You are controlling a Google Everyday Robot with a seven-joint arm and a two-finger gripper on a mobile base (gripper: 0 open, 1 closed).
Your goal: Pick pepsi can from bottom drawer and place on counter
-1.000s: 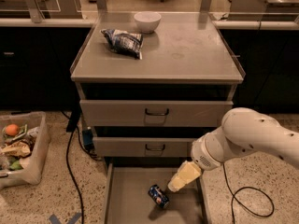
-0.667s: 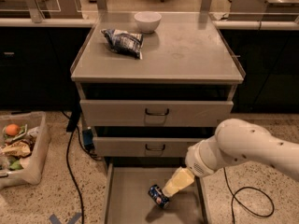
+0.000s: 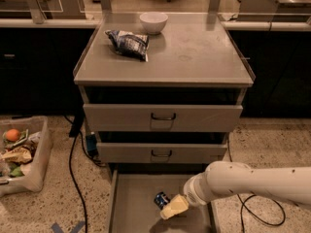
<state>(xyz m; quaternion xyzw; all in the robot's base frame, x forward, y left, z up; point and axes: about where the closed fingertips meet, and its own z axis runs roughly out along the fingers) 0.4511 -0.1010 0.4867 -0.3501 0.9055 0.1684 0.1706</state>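
Observation:
The pepsi can (image 3: 162, 199) is a small dark-blue can lying on its side on the floor of the open bottom drawer (image 3: 131, 203). My gripper (image 3: 171, 209) has pale yellow fingers and reaches in from the right on a white arm. It sits right against the can's right side, low in the drawer. The counter (image 3: 194, 52) is the flat grey top of the cabinet, above the two shut upper drawers.
A crinkled blue-and-white snack bag (image 3: 128, 42) and a white bowl (image 3: 153, 22) sit on the counter's back left. A clear bin of food scraps (image 3: 19, 152) stands on the floor at left. Black cables (image 3: 73, 169) run over the floor on both sides.
My arm has swung left and down into the drawer, bringing the gripper from beside the can to right up against it. The can has not moved.

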